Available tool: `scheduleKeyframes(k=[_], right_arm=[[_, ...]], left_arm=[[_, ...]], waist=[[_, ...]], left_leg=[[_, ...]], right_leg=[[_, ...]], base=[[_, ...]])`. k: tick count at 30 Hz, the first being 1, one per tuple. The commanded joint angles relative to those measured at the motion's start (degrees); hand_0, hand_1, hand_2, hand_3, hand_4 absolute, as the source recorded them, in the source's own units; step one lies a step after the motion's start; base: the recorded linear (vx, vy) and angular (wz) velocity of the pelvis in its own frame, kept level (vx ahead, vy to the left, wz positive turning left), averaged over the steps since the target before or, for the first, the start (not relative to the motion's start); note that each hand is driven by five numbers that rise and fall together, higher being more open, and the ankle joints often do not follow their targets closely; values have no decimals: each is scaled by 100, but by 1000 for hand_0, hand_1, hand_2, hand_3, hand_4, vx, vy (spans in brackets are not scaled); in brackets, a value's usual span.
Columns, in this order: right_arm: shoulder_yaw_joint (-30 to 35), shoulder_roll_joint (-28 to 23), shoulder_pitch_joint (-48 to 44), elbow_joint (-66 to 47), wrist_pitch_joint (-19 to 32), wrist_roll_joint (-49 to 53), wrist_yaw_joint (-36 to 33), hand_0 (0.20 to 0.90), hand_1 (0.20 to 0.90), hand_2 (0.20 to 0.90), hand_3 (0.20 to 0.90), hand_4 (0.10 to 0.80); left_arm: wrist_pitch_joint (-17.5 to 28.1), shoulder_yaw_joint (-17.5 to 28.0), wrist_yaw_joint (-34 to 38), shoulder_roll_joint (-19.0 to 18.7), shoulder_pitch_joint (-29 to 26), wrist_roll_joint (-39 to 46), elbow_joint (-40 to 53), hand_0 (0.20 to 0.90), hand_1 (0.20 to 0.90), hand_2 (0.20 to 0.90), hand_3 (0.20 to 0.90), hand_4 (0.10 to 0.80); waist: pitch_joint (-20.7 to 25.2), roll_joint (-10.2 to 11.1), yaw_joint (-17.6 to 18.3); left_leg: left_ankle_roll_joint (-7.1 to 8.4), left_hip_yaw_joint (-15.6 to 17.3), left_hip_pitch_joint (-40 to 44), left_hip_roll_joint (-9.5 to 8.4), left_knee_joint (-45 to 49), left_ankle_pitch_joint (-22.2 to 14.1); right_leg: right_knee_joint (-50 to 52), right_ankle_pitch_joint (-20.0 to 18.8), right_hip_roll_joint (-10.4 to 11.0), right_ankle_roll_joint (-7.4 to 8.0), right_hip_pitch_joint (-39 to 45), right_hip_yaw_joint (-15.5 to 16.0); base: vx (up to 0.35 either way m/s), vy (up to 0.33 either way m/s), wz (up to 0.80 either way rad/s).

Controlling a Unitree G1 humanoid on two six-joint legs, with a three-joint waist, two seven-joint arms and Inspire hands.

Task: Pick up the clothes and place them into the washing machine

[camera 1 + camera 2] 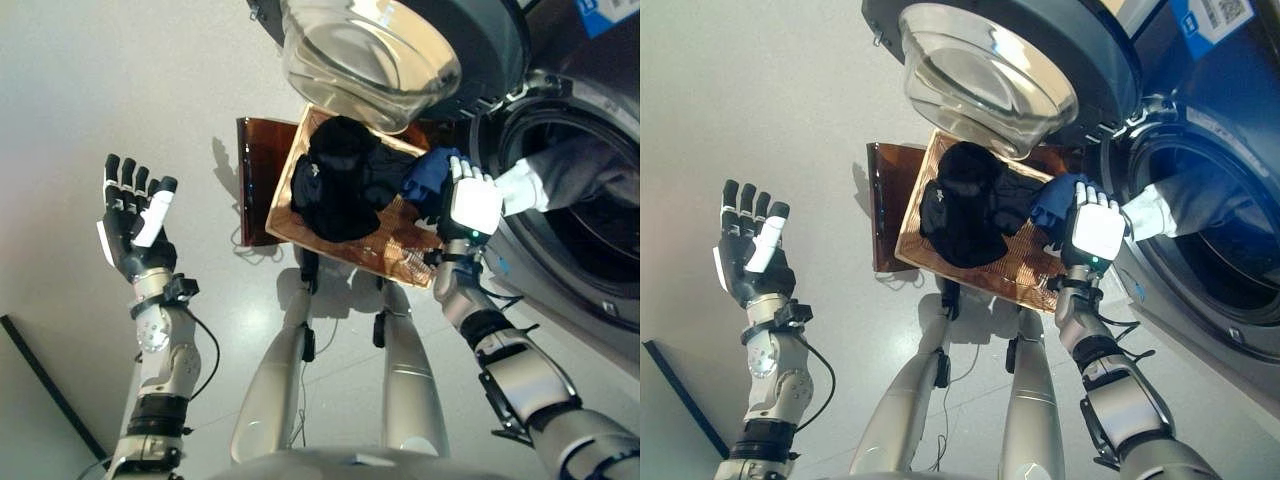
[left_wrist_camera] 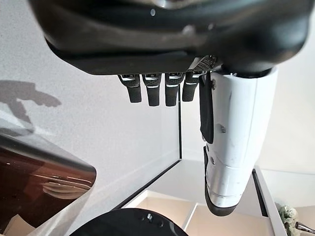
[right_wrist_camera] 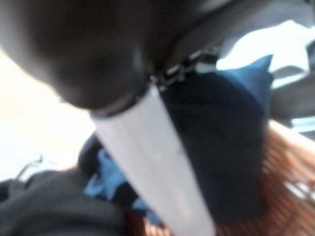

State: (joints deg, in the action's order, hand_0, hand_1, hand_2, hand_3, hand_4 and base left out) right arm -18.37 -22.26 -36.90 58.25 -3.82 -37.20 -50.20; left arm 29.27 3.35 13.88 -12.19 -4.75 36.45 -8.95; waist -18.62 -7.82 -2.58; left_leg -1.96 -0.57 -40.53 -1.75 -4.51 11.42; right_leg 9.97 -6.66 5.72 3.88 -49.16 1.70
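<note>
A woven brown basket holds a heap of black clothes. At its right edge lies a blue garment, and my right hand is on it, back turned up, just in front of the washing machine's round opening. In the right wrist view the blue garment lies beyond the white-covered thumb, with black cloth beside it. My left hand is raised over the floor at the left, fingers straight and holding nothing.
The machine's glass door stands open above the basket's far side. A grey and white garment lies in the drum's mouth. The basket rests on a dark brown stand. Pale floor spreads to the left.
</note>
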Motion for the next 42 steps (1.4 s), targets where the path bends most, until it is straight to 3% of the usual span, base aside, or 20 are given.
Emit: scheduleKeyframes(k=[1,9,31,37,42], right_arm=[[-251,-51,-200,183,-76,40,-39,200,200,200,200,300],[-151,-90,-412,407,-185,180,-118,200,200,200,200,300],[5,-214,-370,342,-217,196,-204,200,200,200,200,300],[303,-271,162,-471,185,422,-238,200,200,200,200,300],[633,-206,1035,-1571,1203,1209,226,200,200,200,200,300]], left_arm=[[662,241,104,-469,192,-160,769,900,900,900,900,800],[656,241,78,-497,284,-111,841,900,900,900,900,800],[639,330,110,-536,324,-172,781,900,900,900,900,800],[645,396,197,-495,343,-222,713,900,900,900,900,800],[622,493,292,-408,353,-244,506,900,900,900,900,800]], waist=[[62,-108,-194],[33,-212,-273],[128,-167,-242],[165,-73,-132],[157,63,10]], left_leg=[[521,38,-97,-80,-49,-364],[519,49,-206,-110,-49,-326],[503,62,-186,-87,-49,-359],[489,90,-132,-67,-49,-371],[477,92,11,-15,-49,-421]], right_leg=[[-561,-58,172,174,-77,152],[-532,-77,189,177,-199,156],[-509,-48,177,160,-201,161],[-488,-55,169,166,-181,145],[-444,9,139,161,-74,150]], base=[[-16,13,3],[-8,7,1],[1,0,0],[9,-4,-1],[31,-20,-5]])
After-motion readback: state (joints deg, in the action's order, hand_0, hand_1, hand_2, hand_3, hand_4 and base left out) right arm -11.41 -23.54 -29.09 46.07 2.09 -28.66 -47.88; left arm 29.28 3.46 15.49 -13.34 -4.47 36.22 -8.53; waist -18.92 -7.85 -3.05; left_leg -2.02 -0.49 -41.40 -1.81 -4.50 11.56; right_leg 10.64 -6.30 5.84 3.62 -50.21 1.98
